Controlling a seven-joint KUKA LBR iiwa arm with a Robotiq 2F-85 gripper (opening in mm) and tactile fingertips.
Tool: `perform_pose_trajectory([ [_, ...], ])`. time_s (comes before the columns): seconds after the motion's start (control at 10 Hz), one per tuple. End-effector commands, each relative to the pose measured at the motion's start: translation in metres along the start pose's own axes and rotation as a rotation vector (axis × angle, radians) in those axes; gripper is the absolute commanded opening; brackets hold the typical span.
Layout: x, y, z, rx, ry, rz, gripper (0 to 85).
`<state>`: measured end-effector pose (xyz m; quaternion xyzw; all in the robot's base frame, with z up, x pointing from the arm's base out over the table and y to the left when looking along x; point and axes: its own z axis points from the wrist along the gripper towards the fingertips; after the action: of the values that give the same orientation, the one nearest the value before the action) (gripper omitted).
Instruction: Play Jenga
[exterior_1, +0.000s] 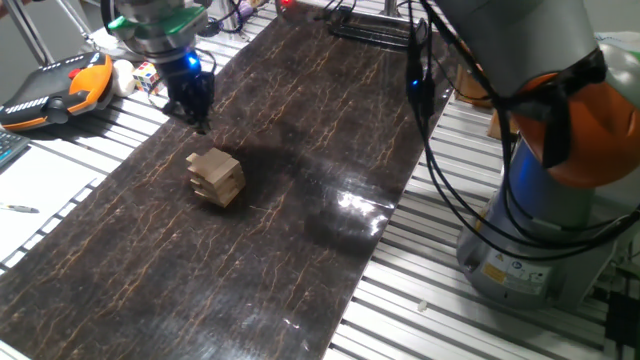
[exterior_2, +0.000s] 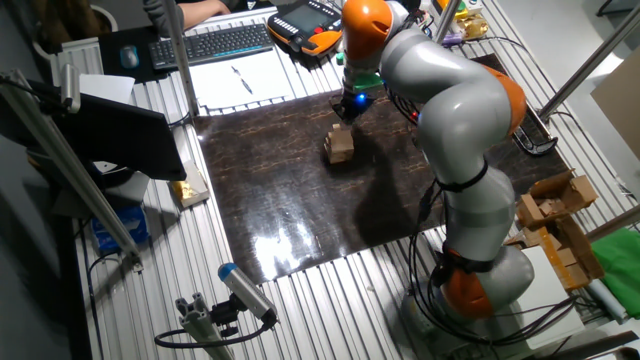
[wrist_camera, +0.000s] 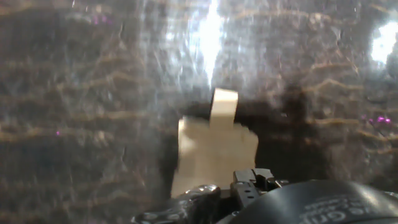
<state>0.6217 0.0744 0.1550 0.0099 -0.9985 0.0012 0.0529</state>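
The Jenga (exterior_1: 215, 177) is a small stack of pale wooden blocks in crossed layers, standing on the dark marbled mat (exterior_1: 300, 260). From the other side the Jenga (exterior_2: 340, 145) stands just in front of the arm's hand. My gripper (exterior_1: 198, 118) hovers above the mat a short way behind the stack, apart from it, its dark fingers drawn together with nothing between them. In the hand view the Jenga (wrist_camera: 214, 152) lies low in the middle, one block (wrist_camera: 224, 107) sticking out from its far side. The fingertips themselves show at the bottom there.
A multicoloured puzzle cube (exterior_1: 147, 75) and an orange-black pendant (exterior_1: 55, 90) lie left of the mat. Black cables (exterior_1: 370, 25) rest at its far end. A keyboard (exterior_2: 210, 42) and paper (exterior_2: 240, 80) lie left of the mat. The arm's base (exterior_1: 530, 240) stands to the right, and open cardboard boxes (exterior_2: 555, 215) lie beside it.
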Motion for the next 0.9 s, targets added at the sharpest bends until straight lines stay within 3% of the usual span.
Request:
perform_pose_trajectory([
  [0.0, -0.005, 0.000, 0.003, 0.000, 0.001, 0.009, 3.0],
  [0.1, -0.011, 0.001, 0.007, 0.000, 0.001, 0.013, 6.7],
  [0.3, -0.023, 0.002, 0.017, -0.008, -0.002, 0.029, 23.7],
  [0.4, -0.027, 0.002, 0.020, -0.012, -0.010, 0.037, 28.0],
  [0.8, -0.035, 0.009, 0.035, -0.013, -0.051, 0.106, 37.3],
])
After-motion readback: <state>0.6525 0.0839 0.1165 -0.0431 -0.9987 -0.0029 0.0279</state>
